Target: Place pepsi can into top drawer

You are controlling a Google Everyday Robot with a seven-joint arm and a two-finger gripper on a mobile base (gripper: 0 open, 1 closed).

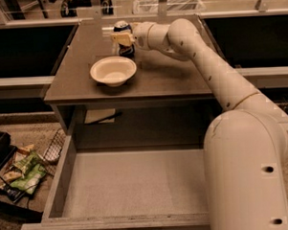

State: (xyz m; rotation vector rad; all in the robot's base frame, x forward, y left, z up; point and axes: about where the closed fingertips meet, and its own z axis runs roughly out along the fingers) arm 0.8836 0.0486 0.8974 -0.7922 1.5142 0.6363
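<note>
The pepsi can point(127, 51) stands upright at the back of the brown cabinet top point(171, 72), just behind the cream bowl point(113, 70). It is dark blue with a pale logo. My gripper point(123, 39) has reached in from the right and sits at the can's middle, covering part of its front. The can rests on the cabinet top. The top drawer point(132, 184) is pulled fully open below, at the front of the view; its pale grey floor is bare.
My arm point(204, 61) stretches over the right side of the cabinet top. A paper point(100, 115) lies in the recess under the top. A wire rack with snack bags point(22, 170) sits on the floor to the left.
</note>
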